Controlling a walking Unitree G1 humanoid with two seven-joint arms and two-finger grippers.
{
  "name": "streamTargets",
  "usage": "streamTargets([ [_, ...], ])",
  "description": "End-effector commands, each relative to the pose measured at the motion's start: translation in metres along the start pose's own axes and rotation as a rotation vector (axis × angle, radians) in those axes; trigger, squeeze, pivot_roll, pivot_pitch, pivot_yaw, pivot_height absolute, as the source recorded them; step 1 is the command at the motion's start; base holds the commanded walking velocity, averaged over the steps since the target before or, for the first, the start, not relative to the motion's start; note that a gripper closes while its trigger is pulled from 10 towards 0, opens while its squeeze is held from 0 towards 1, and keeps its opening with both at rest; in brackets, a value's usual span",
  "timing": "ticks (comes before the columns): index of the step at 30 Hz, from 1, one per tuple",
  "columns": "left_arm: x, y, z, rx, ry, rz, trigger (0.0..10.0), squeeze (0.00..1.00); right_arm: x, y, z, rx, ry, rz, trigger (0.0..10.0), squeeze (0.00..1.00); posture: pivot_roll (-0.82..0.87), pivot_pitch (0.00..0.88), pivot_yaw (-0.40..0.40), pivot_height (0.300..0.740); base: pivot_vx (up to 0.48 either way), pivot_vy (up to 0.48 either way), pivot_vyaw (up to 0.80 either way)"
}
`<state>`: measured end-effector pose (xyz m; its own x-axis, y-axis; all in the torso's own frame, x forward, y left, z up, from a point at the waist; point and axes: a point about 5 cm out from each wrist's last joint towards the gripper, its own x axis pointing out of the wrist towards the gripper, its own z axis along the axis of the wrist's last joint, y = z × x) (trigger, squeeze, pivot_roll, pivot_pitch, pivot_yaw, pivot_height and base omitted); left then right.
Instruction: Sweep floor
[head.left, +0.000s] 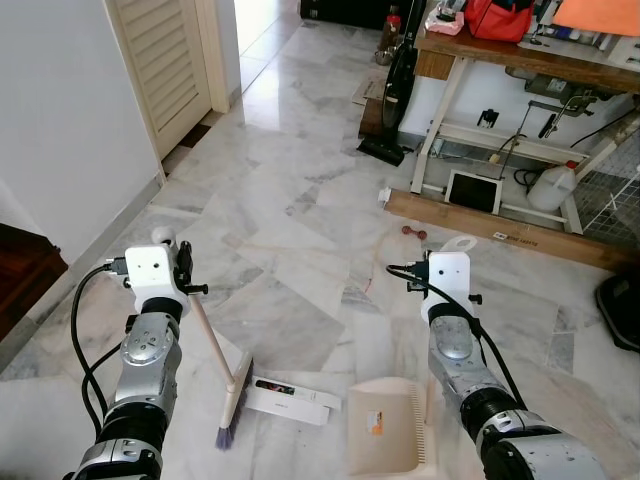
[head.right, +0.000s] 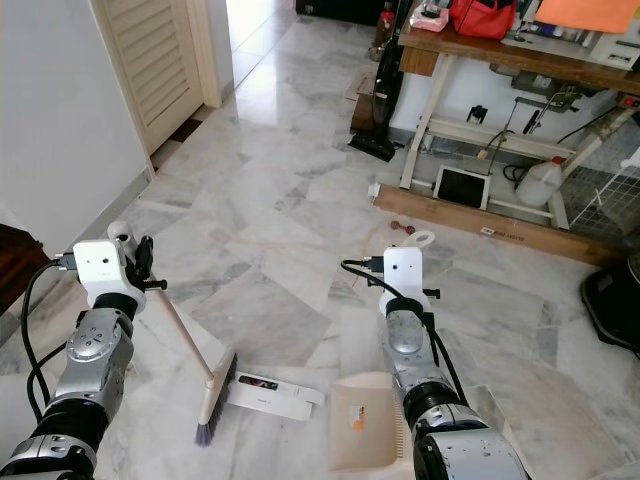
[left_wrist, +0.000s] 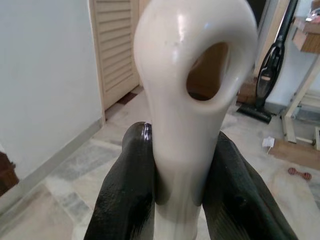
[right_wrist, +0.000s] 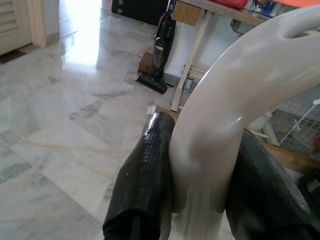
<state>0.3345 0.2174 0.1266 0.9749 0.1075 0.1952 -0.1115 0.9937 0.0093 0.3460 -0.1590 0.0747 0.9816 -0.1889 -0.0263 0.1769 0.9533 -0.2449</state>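
Left wrist view, left jaws clamping broom handle, right jaws clamping dustpan handle

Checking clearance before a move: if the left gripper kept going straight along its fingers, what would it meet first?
Left gripper, shut on the broom handle, points over open marble floor toward the louvred door and white wall. The door area looks like first contact, though depth is unclear.

Marble floor ahead of the grippers; louvred door far left, wooden table and vacuum far right.
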Motion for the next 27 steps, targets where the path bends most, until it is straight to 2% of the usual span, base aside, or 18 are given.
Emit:
streamTargets([
  [1,0.005,0.001,0.017,0.001,-0.07,-0.017,10.0,0.0,0.0,0.0,-0.001,-0.025,0.004,-0.003,10.0,0.0,0.13,0.125,-0.102,0.74,0.0,0.0,0.0],
  [6,0.004,0.003,0.022,0.013,-0.085,-0.028,10.0,0.0,-0.002,0.006,-0.001,-0.021,0.008,0.007,10.0,0.0,0.15,0.131,-0.103,0.74,0.0,0.0,0.0],
  [11,0.002,0.013,0.024,0.04,-0.08,-0.006,10.0,0.0,-0.004,0.01,-0.003,-0.005,0.016,0.02,10.0,0.0,0.15,0.137,-0.101,0.74,0.0,0.0,0.0],
  [18,-0.004,0.037,0.011,0.101,0.0,0.059,10.0,0.0,-0.005,0.012,-0.004,0.01,0.024,0.027,10.0,0.0,0.15,0.143,-0.102,0.74,0.0,0.0,0.0],
  [21,-0.007,0.035,-0.003,0.111,0.086,0.023,10.0,0.0,-0.006,0.013,-0.005,0.009,0.025,0.032,10.0,0.0,0.15,0.143,-0.102,0.74,0.0,0.0,0.0],
  [23,-0.009,0.031,-0.009,0.064,0.108,0.007,10.0,0.0,-0.007,0.014,-0.005,0.011,0.027,0.034,10.0,0.0,0.15,0.143,-0.103,0.74,0.0,0.0,0.0],
  [27,-0.009,0.024,-0.011,0.047,0.109,-0.012,10.0,0.0,-0.007,0.014,-0.006,0.013,0.029,0.033,10.0,0.0,0.15,0.145,-0.104,0.74,0.0,0.0,0.0],
])
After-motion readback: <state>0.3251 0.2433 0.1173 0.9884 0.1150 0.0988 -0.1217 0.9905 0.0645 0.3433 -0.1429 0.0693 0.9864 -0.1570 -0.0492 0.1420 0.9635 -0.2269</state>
